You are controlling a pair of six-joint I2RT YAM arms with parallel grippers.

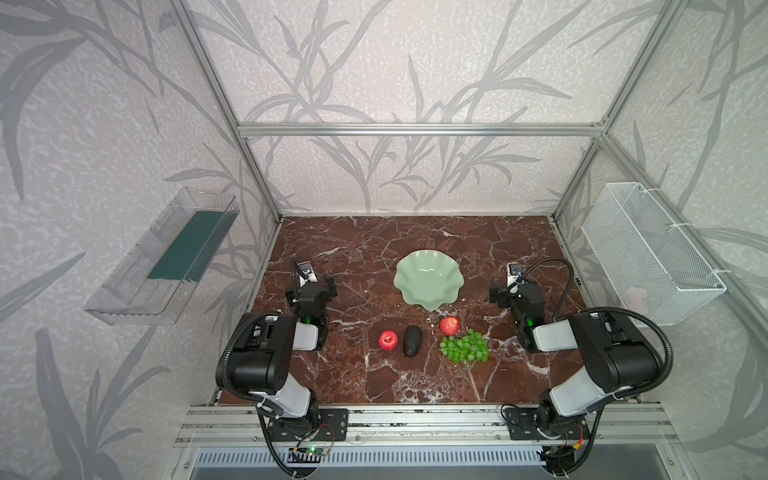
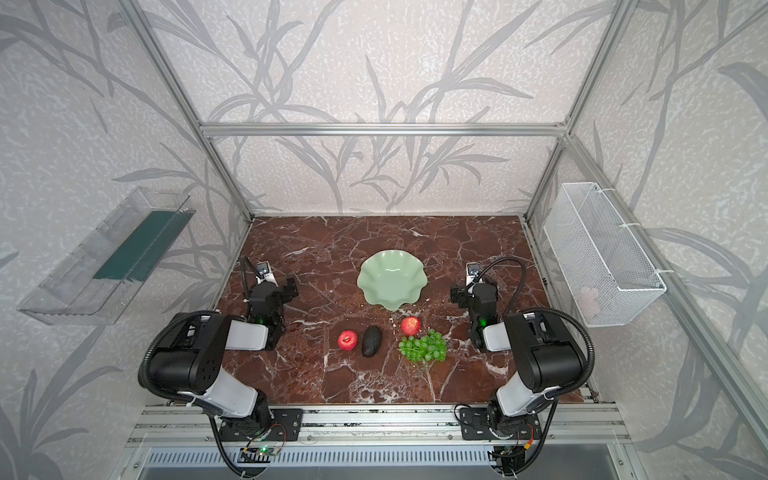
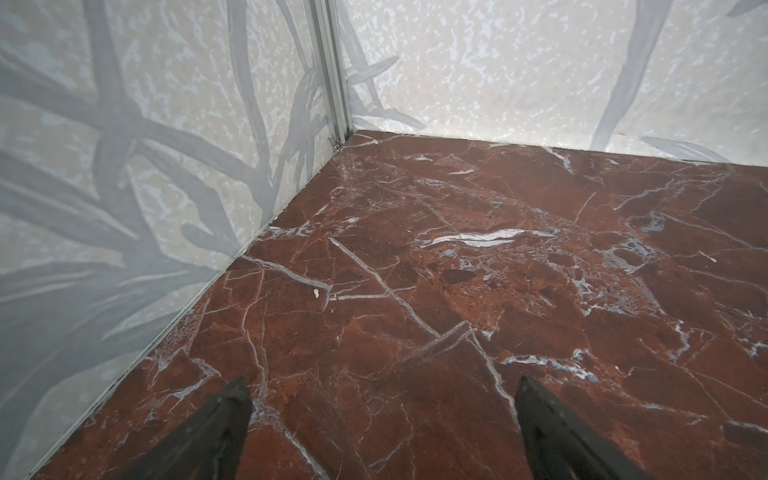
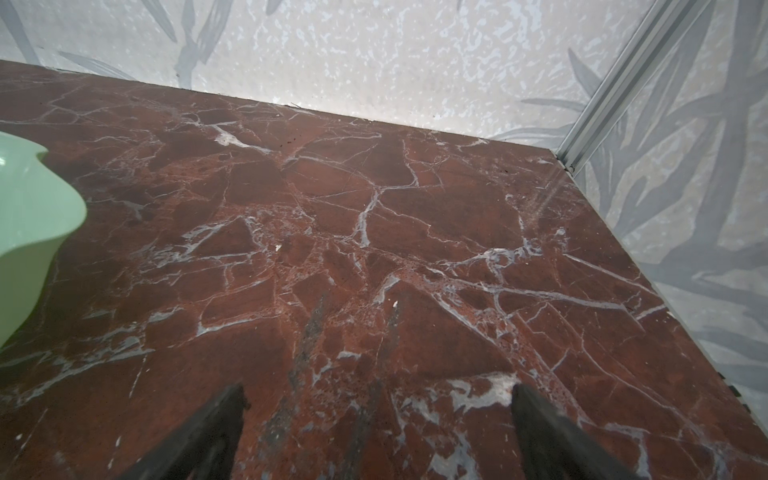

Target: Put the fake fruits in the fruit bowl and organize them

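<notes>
Four fake fruits [image 1: 412,341] near fruit bowl [image 1: 428,276]

Two arms: left arm [image 1: 257,353] and right arm [image 1: 619,357], bulky black joints, pale grey links. A ribbed black hose [image 1: 219,365] loops around each. Green lights [image 1: 306,319] glow at the wrists. Left gripper [image 3: 382,386] and right gripper [image 4: 376,392] have dark wedge-shaped fingers [image 3: 224,419].

Red apples [image 1: 388,340], blackish avocado [image 1: 412,341], green grapes [image 1: 464,347], celadon bowl [image 1: 428,279], white-veined reddish-brown marble table [image 1: 374,257].
</notes>
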